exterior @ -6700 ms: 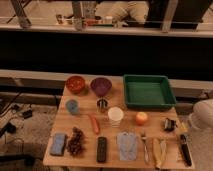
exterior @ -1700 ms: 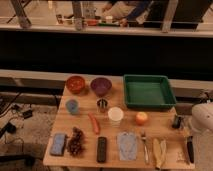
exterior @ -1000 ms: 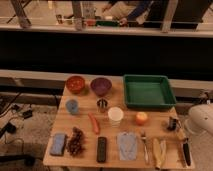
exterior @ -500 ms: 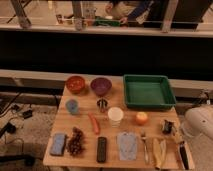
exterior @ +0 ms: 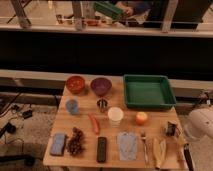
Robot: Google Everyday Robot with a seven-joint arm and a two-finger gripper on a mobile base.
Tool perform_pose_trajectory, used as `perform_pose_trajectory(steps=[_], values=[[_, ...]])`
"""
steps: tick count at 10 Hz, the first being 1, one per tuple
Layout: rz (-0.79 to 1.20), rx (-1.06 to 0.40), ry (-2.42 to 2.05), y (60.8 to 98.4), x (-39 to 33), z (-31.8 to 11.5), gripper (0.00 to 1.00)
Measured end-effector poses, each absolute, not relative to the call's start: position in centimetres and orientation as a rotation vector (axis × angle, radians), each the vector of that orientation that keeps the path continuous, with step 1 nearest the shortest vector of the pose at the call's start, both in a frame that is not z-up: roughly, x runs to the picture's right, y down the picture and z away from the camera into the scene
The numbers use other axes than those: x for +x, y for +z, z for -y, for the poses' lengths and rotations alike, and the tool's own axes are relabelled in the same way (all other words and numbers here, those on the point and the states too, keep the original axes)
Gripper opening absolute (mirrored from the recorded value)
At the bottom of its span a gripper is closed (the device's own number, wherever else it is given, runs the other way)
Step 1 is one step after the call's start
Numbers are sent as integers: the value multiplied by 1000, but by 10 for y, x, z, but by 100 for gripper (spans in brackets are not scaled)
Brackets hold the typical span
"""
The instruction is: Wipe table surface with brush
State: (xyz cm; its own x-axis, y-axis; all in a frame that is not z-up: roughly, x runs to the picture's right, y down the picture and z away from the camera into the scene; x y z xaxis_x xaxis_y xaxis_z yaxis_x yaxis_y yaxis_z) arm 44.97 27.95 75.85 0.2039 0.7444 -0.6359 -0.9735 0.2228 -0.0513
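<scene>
- Looks like the pickup step: the gripper (exterior: 181,145) is at lower right with its fingers pressed together, right by the brush (exterior: 186,158) lying along the right edge of the table surface (exterior: 129,126).
- Can't tell if it's actually got the brush. Next it needs a firm hold, then sweeping.

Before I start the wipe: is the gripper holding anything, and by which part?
Cannot tell: the shut gripper is down by the brush at the right edge of the table surface.
</scene>
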Motion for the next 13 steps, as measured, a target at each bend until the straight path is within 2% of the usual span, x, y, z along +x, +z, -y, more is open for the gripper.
perform_pose_trajectory(steps=[7, 10, 13], values=[[-646, -442, 1312, 787, 480, -275, 0], [-627, -420, 1305, 801, 463, -263, 0], [-573, -436, 1288, 795, 429, -262, 0]])
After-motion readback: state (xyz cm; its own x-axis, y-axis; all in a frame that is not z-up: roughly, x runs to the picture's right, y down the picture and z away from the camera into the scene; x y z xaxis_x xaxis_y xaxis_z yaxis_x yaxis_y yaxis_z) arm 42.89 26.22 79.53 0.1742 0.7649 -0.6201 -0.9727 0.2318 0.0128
